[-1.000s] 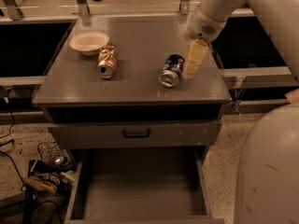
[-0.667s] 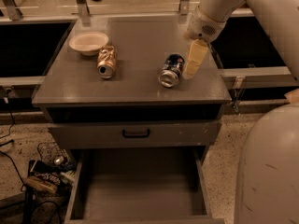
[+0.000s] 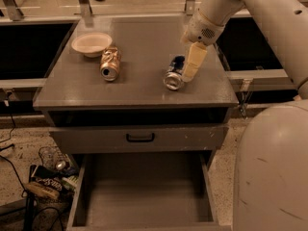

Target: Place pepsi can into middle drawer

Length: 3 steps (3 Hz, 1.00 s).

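One tray stands pulled out at the bottom of the frame: the middle drawer [image 3: 144, 196]. Above, right of centre on the cabinet top [image 3: 139, 83], the pepsi can [image 3: 173, 75] lies on its side, my gripper [image 3: 186, 71] at it; whether I grip it I cannot tell. Grasping comes next, if not yet done; then, lift and lower.
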{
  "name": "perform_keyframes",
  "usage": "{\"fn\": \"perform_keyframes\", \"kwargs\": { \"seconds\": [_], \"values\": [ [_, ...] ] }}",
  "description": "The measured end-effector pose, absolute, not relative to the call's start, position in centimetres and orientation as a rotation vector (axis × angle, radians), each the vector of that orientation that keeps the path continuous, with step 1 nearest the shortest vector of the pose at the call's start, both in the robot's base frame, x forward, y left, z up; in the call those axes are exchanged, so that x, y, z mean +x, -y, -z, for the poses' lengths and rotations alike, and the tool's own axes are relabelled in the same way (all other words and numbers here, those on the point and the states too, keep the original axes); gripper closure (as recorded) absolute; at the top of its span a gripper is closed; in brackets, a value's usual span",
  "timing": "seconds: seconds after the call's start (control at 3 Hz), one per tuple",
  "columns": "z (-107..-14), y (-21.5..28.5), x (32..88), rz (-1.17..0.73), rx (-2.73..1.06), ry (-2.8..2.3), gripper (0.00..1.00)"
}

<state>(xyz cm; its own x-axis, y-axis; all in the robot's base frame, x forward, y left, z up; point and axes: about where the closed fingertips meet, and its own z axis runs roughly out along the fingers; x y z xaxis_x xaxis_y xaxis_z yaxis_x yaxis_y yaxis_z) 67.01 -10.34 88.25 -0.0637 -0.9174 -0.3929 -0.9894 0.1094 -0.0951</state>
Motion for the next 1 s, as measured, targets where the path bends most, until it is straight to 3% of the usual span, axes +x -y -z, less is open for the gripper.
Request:
{"fn": "perform_keyframes", "kwargs": {
  "seconds": [1.0],
  "values": [
    [-85.9,8.6,67.5,-0.340,-1.887,-2.035,0.00]
  ]
}}
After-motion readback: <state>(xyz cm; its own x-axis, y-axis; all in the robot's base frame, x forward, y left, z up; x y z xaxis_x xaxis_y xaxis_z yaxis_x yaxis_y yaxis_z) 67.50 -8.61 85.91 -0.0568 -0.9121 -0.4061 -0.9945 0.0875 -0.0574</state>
